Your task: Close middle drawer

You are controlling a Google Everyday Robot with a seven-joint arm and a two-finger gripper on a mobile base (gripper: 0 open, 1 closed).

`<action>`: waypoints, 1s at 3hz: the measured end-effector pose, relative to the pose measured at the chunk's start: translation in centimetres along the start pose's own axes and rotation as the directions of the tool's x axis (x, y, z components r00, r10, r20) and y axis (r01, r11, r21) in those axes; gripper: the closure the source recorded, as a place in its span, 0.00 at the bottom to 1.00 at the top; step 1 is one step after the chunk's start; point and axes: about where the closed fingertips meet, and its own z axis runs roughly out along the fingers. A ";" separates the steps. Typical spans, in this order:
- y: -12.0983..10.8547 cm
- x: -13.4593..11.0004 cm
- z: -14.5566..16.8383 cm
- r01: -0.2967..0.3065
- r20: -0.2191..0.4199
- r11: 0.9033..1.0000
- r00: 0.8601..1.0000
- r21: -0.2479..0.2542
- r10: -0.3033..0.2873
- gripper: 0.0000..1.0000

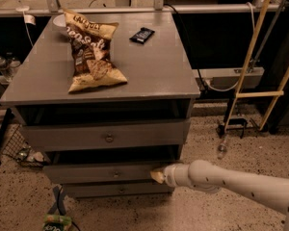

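The grey cabinet (183, 88) has three drawers. The middle drawer (96, 173) has a shallow grey front with a tiny round knob (116, 173). It stands a little out from the cabinet, with a dark gap above it. My gripper (158, 176), on the end of a white arm (231, 182) that reaches in from the lower right, rests against the right end of that drawer front. Above is the taller top drawer front (77, 137) with a bigger knob. Below is the lowest narrow drawer front (120, 190).
A chip bag (91, 52), a dark snack bar (142, 35) and a white bowl (59, 21) lie on the cabinet top. A yellow frame (253, 57) stands at the right. Clutter lies on the floor at the left (24, 153), and a green object (55, 221) by the cabinet's foot.
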 end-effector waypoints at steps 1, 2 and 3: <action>-1.8 -1.0 0.4 -0.004 0.050 0.999 0.999 0.038 0.002 1.00; -3.1 -2.1 0.5 -0.001 0.092 0.998 0.996 0.062 -0.004 1.00; -3.2 -2.1 0.5 -0.001 0.092 0.998 0.996 0.063 -0.005 1.00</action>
